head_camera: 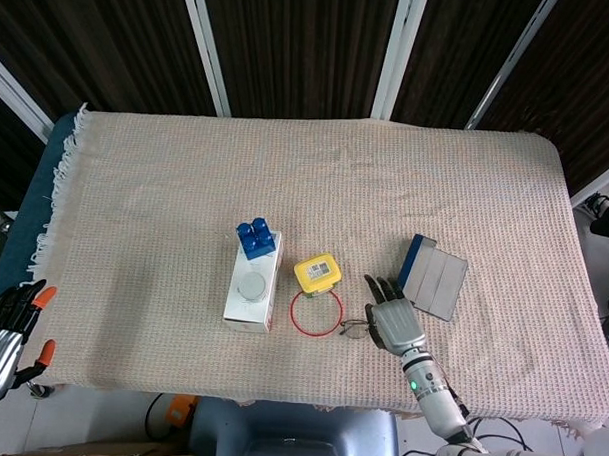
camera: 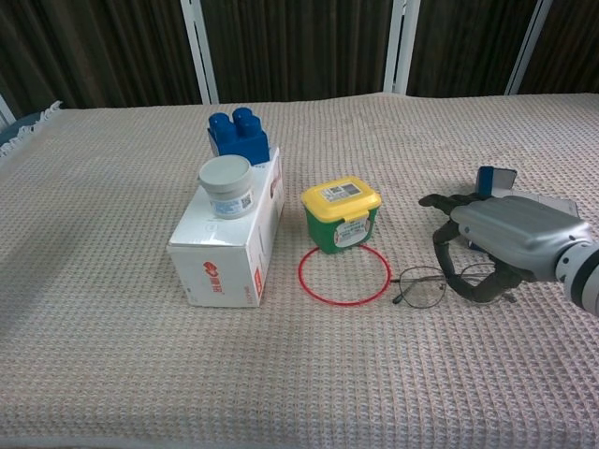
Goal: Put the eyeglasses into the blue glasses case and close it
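The thin wire eyeglasses (camera: 423, 288) lie low over the cloth, just right of the red ring; in the head view the eyeglasses (head_camera: 354, 327) peek out left of the hand. My right hand (camera: 501, 245) curls its fingers and thumb around the frame's right side, pinching it. From above, the right hand (head_camera: 393, 321) covers that side. The blue glasses case (head_camera: 433, 276) lies open behind the hand, grey inside up; its blue end (camera: 496, 180) and a strip of the grey show in the chest view. My left hand (head_camera: 5, 330) hangs off the table's left corner, holding nothing.
A red ring (camera: 343, 274) lies left of the glasses, with a green tub with a yellow lid (camera: 341, 213) behind it. Further left is a white box (camera: 230, 234) carrying a round white jar (camera: 226, 183) and a blue block (camera: 238, 135).
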Motion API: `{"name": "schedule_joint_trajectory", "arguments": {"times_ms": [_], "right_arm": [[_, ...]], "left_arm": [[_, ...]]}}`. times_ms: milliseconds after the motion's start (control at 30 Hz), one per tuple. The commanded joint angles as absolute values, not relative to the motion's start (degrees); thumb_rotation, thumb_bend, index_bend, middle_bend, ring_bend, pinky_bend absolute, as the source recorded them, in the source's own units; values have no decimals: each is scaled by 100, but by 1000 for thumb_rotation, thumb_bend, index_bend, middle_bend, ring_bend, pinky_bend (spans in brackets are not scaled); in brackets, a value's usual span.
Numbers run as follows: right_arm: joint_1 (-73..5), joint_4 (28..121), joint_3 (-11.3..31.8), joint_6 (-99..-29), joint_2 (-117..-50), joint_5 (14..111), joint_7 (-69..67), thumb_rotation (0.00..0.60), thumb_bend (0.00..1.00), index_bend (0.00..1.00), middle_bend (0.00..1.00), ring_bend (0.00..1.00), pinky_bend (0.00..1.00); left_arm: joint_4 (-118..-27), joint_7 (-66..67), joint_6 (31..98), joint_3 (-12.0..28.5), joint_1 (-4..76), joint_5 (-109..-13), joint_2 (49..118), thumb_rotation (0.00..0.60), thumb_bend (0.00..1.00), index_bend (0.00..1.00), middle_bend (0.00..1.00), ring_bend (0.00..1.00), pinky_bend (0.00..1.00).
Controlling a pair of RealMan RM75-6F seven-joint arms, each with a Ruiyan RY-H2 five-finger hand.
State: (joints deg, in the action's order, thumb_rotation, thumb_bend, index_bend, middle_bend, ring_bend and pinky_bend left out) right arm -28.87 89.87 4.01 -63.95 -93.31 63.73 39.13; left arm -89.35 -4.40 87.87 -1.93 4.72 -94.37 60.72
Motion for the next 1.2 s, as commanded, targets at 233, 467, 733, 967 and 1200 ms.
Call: {"name": "schedule_joint_trajectory", "arguments": {"times_ms": [233,467,733,967,1200], "right_arm": [[-2733,9150,161,-7064,-8706,7403,3884,600,628,728,106,0,0],[-2559,8835,-125,-7411,-8025,8146,3781,600,628,731,110,0,0],[-2444,7946,-136,-7372,-7519,8324,3095,600,628,732,113,0,0],[-2602,7021,53,-6746,-7624,8015,2708,600,628,734,114,0,0],[-2829,6357,135,-6485,-8045,8128,2712,600,628,736,116,0,0]], "left_arm": [[-8955,-306,8696,-185,498,-9385,6112,600,446,0,0,0,32],[-9005,-93,8550,-151,551,-9277,6177,600,446,0,0,0,32],[-9084,169,8421,-116,595,-9158,6253,600,446,0,0,0,33],[-9104,244,8333,-73,628,-9037,6281,600,446,0,0,0,34],[-9112,268,8301,-52,644,-8980,6288,600,446,0,0,0,34]]}}
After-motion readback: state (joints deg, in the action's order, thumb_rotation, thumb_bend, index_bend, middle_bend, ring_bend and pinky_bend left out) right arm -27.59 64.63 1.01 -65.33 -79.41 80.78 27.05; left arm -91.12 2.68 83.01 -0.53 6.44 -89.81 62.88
